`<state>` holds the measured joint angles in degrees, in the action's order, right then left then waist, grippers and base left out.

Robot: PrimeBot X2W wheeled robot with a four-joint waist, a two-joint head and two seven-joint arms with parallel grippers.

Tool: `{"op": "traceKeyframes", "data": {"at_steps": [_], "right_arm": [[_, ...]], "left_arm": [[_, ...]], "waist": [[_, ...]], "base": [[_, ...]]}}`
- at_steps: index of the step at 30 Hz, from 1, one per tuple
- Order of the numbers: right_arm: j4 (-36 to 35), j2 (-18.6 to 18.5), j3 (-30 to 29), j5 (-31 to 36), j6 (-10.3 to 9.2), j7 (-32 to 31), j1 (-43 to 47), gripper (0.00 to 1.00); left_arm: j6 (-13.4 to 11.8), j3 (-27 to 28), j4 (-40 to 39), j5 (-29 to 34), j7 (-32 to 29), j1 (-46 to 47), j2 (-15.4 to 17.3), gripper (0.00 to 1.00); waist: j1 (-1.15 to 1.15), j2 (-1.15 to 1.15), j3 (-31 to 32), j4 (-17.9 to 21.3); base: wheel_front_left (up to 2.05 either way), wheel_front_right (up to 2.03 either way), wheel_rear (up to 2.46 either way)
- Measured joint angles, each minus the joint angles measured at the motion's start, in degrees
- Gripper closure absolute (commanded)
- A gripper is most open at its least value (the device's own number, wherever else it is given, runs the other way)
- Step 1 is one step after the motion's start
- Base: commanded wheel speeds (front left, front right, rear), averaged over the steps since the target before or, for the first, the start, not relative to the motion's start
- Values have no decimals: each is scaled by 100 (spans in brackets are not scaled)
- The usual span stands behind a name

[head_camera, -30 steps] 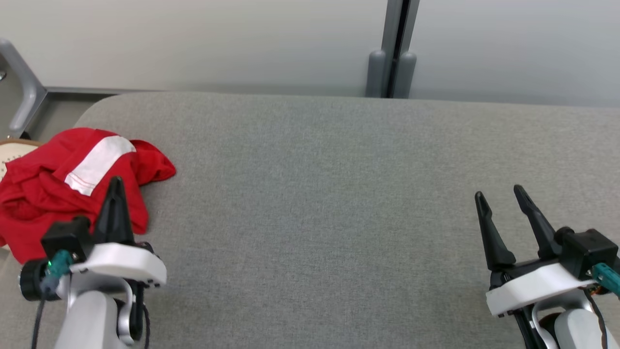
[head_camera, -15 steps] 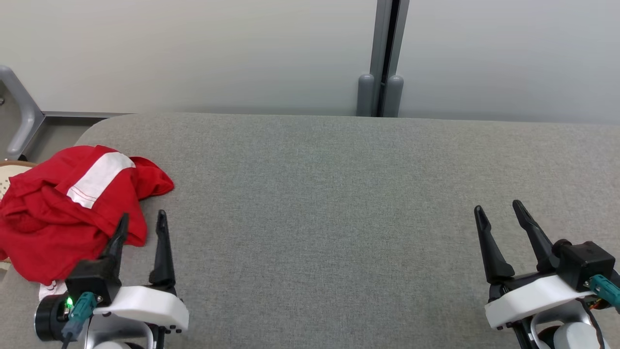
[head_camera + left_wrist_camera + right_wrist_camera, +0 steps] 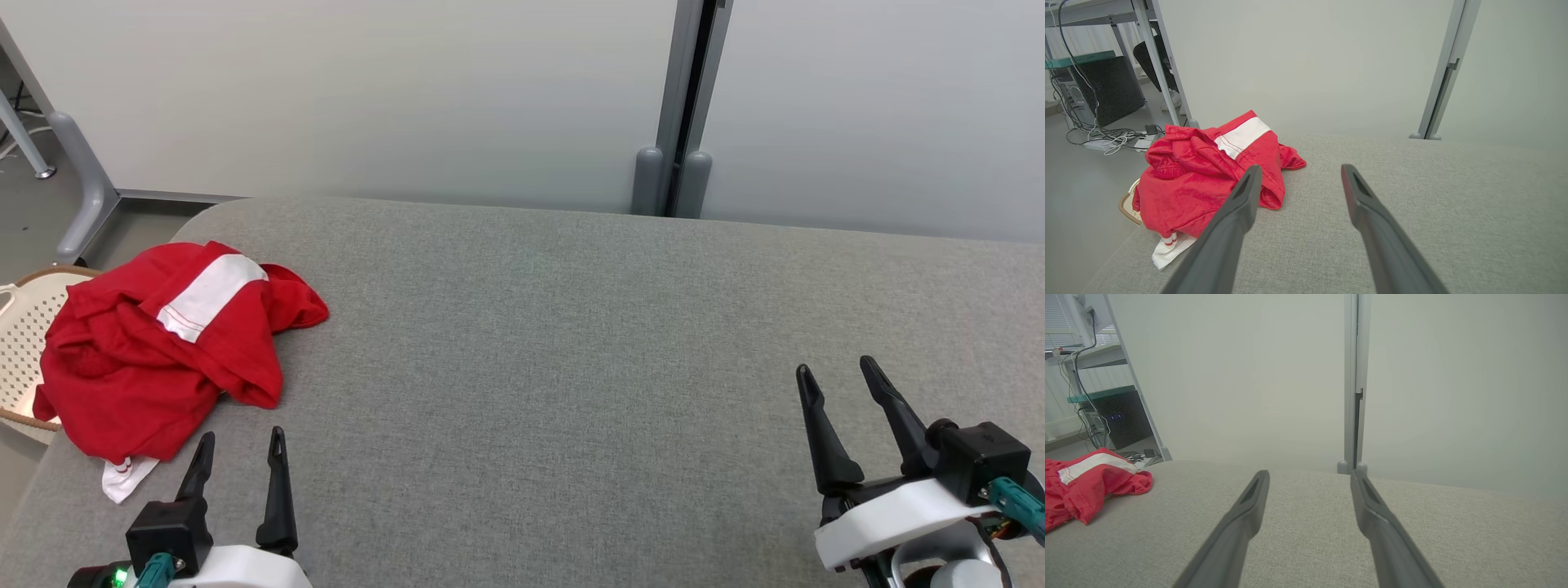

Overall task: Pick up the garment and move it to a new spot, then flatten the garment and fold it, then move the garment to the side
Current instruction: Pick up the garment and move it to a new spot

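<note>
Head view: crumpled red garment lies just beyond the left gripper, its jaws wide, holding nothing.

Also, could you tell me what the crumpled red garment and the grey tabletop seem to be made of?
The crumpled red garment with a white stripe looks like thin, slightly glossy fabric, perhaps synthetic: soft folds, faint sheen. The grey tabletop looks covered in matte woven cloth: fine flecked texture.

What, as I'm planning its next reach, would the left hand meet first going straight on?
Likely the red garment: the left hand's left finger lines up with its near edge, while the gap faces bare grey cushion. Height is unclear; it might skim past.
</note>
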<state>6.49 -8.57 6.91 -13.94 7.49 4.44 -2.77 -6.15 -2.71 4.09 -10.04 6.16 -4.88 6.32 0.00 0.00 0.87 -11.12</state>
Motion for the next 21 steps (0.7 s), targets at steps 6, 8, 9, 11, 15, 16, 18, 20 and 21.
{"op": "traceKeyframes", "data": {"at_steps": [6, 8, 9, 11, 15, 16, 18, 20, 21], "right_arm": [[2, 11, -13, -7, 0, -1, 15, 0], [2, 19, -13, -7, 0, -1, 15, 0], [2, 18, -14, 5, 0, -1, 16, 0], [3, 23, -22, -13, 0, -12, 19, 0], [9, 25, -27, -18, 0, -27, 19, 0], [9, 24, -36, -18, 0, -27, 19, 0], [2, 10, -48, -14, 0, -43, 18, 0], [-23, -4, -75, -15, 0, -55, 16, 0], [-52, -19, -75, -15, 0, -92, 10, 0]], "left_arm": [[-4, -7, 104, -51, 26, 12, 1, 0], [-4, -10, 134, -65, 36, 19, 0, 0], [-4, -10, 147, -65, 41, 21, 2, 0], [-4, -18, 172, -75, 44, 41, 1, 0], [-3, -35, 232, -111, 68, 66, 3, 0], [-1, -41, 249, -114, 70, 87, 5, 0], [5, -54, 313, -130, 93, 177, 8, 0], [24, -81, 414, -147, 114, 346, 9, 0], [59, -90, 490, -157, 127, 448, 11, 0]], "waist": [[0, 0, 14, -43], [0, 0, 13, -48], [0, 0, 13, -50], [1, 0, 8, -60], [0, 0, -8, -80], [0, 0, -15, -89], [0, 0, -40, -108], [0, 0, -85, -133], [0, 0, -121, -143]], "base": [[0, 0, 0], [0, 0, 0], [0, 0, 0], [0, 0, 0], [0, 0, 0], [0, 0, 0], [0, 0, 0], [0, 0, 0], [0, 0, 0]]}}
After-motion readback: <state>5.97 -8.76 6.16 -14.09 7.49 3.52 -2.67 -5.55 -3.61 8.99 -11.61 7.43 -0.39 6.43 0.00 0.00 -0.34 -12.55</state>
